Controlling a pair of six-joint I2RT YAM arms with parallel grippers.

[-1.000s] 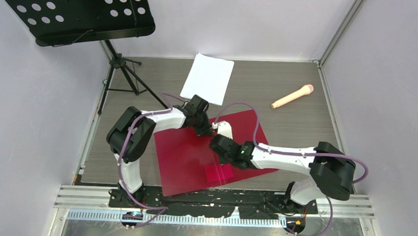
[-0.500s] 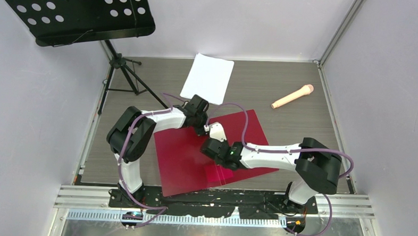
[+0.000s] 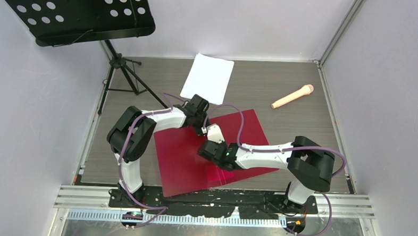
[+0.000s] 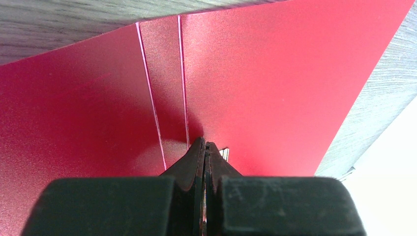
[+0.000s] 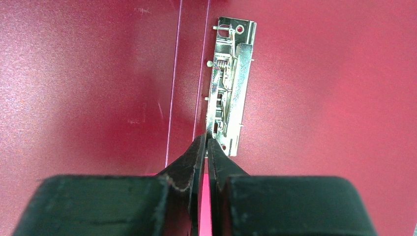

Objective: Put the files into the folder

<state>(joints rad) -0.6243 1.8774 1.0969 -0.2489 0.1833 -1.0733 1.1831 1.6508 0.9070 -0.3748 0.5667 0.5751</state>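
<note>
The dark-red folder (image 3: 184,159) lies open and flat on the table, with its metal spine clip (image 5: 230,83) facing up. The white files (image 3: 207,78) lie on the table beyond it, apart from both arms. My left gripper (image 3: 204,129) is shut and empty. Its tips (image 4: 205,143) rest on the folder (image 4: 275,73) by the spine creases, beside an end of the clip (image 4: 224,153). My right gripper (image 3: 212,131) comes from the right. Its tips (image 5: 206,137) touch the near end of the clip, with only a hairline slit between them. I cannot tell whether they pinch the clip.
A beige microphone-shaped object (image 3: 293,96) lies at the back right of the table. A black perforated music stand (image 3: 73,11) stands at the back left, its tripod legs (image 3: 126,72) reaching onto the table. A corner of the files (image 4: 393,196) shows beside the folder's edge.
My right arm has shifted a little left, its gripper staying close beside the left one at the spine. The left arm, folder and files have not moved.
</note>
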